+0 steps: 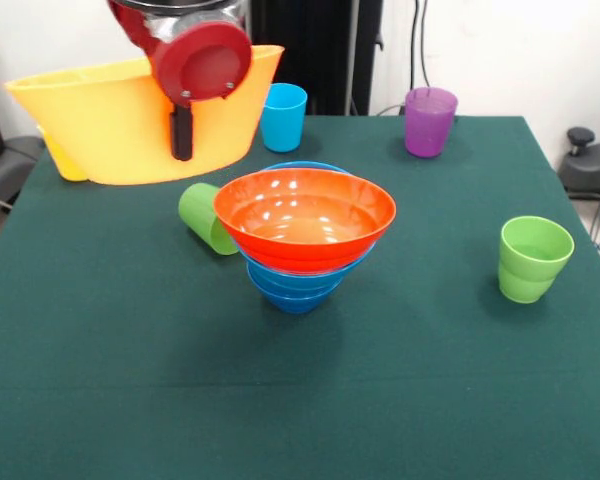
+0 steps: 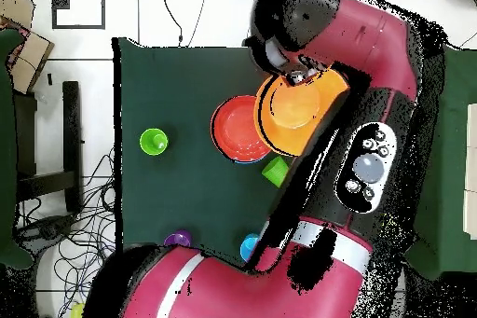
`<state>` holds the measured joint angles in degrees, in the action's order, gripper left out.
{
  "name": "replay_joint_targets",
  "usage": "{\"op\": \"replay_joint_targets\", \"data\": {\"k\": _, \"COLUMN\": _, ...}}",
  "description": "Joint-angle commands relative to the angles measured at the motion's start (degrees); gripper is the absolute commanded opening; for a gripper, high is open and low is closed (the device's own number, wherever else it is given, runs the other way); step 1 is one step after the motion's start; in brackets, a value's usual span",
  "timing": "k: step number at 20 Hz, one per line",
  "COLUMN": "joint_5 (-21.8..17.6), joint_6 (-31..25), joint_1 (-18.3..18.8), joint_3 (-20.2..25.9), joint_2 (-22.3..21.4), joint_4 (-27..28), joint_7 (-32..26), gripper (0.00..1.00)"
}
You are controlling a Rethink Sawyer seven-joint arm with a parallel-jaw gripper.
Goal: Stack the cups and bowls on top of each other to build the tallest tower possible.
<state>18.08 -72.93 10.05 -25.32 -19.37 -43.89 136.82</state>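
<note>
My gripper (image 1: 183,135) is shut on the wall of the big yellow-orange bowl (image 1: 100,125), one black finger (image 1: 183,130) showing on its outer side. The bowl hangs tilted above the table's back left. From overhead the gripper (image 2: 296,78) sits on the rim of this bowl (image 2: 300,114), which overlaps the tower's edge. The tower (image 1: 295,290) stands mid-table: an orange-red bowl (image 1: 305,215) (image 2: 235,128) nested on blue bowls. One green cup (image 1: 208,217) (image 2: 276,172) lies on its side beside the tower. Upright stand a green cup (image 1: 533,258) (image 2: 154,141), a light blue cup (image 1: 283,116) and a purple cup (image 1: 429,121).
A yellow cup (image 1: 65,160) stands partly hidden behind the lifted bowl at the far left. The green table cloth (image 1: 130,380) ends at edges on all sides. The arm's bulk (image 2: 373,156) covers the table's right part in the overhead view.
</note>
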Motion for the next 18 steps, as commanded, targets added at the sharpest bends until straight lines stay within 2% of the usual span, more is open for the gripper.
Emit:
{"op": "replay_joint_targets", "data": {"k": 1, "joint_5": -3.03, "joint_6": -6.09, "joint_1": 1.73, "joint_3": 8.95, "joint_2": -1.03, "joint_4": 0.24, "joint_7": -13.45, "gripper": 0.00}}
{"op": "replay_joint_targets", "data": {"k": 18, "joint_5": -4.18, "joint_6": -5.79, "joint_1": 2.17, "joint_3": 10.54, "joint_2": -0.33, "joint_4": 1.63, "joint_7": -11.53, "gripper": 0.00}}
